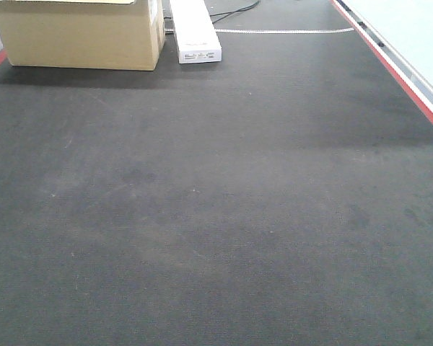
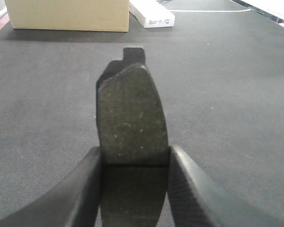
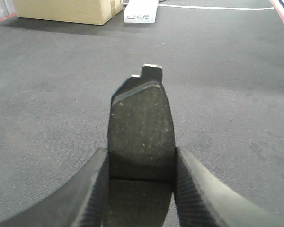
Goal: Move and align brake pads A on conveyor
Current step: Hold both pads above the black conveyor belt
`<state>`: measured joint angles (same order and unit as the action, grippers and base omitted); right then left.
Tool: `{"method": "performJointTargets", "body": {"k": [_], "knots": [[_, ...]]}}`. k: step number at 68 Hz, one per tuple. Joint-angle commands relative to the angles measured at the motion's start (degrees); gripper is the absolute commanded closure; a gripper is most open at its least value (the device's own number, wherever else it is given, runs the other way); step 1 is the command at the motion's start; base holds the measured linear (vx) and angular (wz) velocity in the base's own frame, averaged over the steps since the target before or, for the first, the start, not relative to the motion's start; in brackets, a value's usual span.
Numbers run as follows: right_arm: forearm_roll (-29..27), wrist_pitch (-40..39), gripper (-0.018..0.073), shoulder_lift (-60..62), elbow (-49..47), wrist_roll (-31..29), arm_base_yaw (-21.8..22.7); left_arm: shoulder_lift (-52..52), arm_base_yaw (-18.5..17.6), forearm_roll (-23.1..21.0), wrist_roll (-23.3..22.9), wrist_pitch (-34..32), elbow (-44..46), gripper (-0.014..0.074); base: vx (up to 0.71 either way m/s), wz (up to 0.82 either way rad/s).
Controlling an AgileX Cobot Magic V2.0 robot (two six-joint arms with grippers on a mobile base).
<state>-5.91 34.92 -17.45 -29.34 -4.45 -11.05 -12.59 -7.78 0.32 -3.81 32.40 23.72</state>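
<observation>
Each wrist view shows one dark grey brake pad pointing away from the camera, its end tab at the far tip and a groove across its middle. My left gripper (image 2: pixel 135 163) is shut on one brake pad (image 2: pixel 131 118), both fingers pressing its long edges over the charcoal conveyor (image 2: pixel 236 94). My right gripper (image 3: pixel 141 163) is shut on another brake pad (image 3: pixel 142 123) in the same way, over the conveyor (image 3: pixel 52 94). The pads hang well above the belt. The exterior front view shows only bare conveyor (image 1: pixel 216 216); no pad or gripper appears there.
A cardboard box (image 1: pixel 79 32) stands at the belt's far left, a long white box (image 1: pixel 195 32) beside it. A white strip (image 1: pixel 281 31) lies across the far end. A red edge strip (image 1: pixel 404 79) runs along the right side.
</observation>
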Motion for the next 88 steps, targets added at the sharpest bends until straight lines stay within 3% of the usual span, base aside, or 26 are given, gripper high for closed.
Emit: {"method": "performJointTargets", "body": {"k": [1, 61, 75, 88], "knots": [[0.17, -5.63, 0.0566, -0.59, -1.80, -0.02, 0.19, -0.64, -0.06, -0.32, -0.14, -5.70, 1.55, 0.0602, 0.00, 0.00], [0.17, -5.63, 0.0566, -0.59, -1.80, -0.02, 0.19, -1.16, -0.06, -0.32, -0.33, -4.54, 1.76, 0.0600, 0.00, 0.00], [0.17, -5.63, 0.0566, -0.59, -1.80, -0.02, 0.19, -11.31, -0.06, 4.33, -10.56, -4.89, 1.82, 0.0592, 0.00, 0.00], [0.17, -5.63, 0.0566, -0.59, -1.80, -0.02, 0.19, -27.59, -0.06, 8.73, -15.31, -6.51, 3.24, 0.0589, 0.00, 0.00]]}}
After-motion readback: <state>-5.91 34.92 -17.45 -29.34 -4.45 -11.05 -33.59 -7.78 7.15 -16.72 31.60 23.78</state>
